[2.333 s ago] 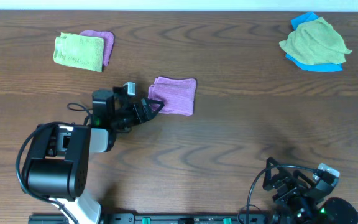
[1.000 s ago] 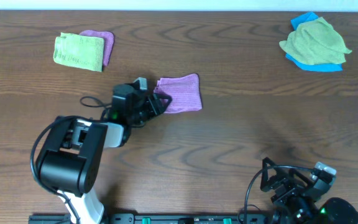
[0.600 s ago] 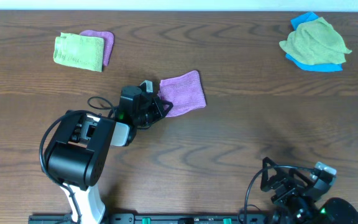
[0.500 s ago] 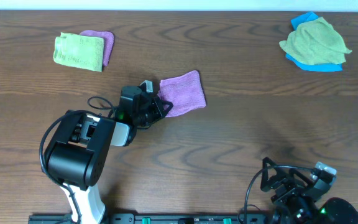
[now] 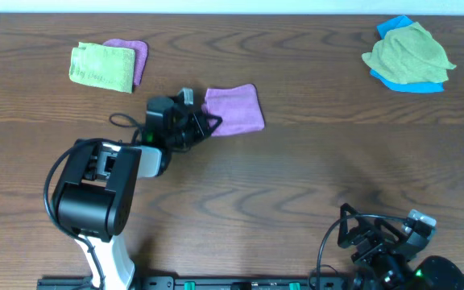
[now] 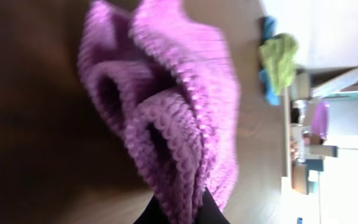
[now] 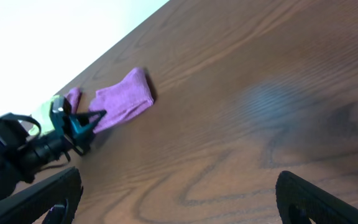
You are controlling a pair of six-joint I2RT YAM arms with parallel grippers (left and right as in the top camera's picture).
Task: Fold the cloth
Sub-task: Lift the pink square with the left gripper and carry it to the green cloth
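At mid-table, left of centre, my left pincer [image 5: 210, 125] is clamped on the near-left edge of the lilac cloth [image 5: 234, 109]. My wrist view confirms it: several looped layers of the cloth [image 6: 166, 93] bunch together and run down into my dark fingertips [image 6: 157, 214] at the bottom of the picture.

Change noted: over the last two seconds I swung this cloth rightward and twisted it askew. In the last half second I have brought it back toward the far side and squared it up, so it now lies as a compact folded packet, edges roughly in line with the table grain.

Finding: the folding itself looks essentially complete. In my judgement this is repositioning, possibly toward the lime-green folded cloth [image 5: 101, 67] and the purple cloth under it [image 5: 139, 56] at far left, still well apart from mine. The risk is layers slipping while dragged.

My right pincer [image 7: 179, 202] is parked at the near right corner, jaws spread wide, gripping nothing. A crumpled green cloth [image 5: 409, 52] over a blue cloth [image 5: 395, 28] lies untouched at far right.
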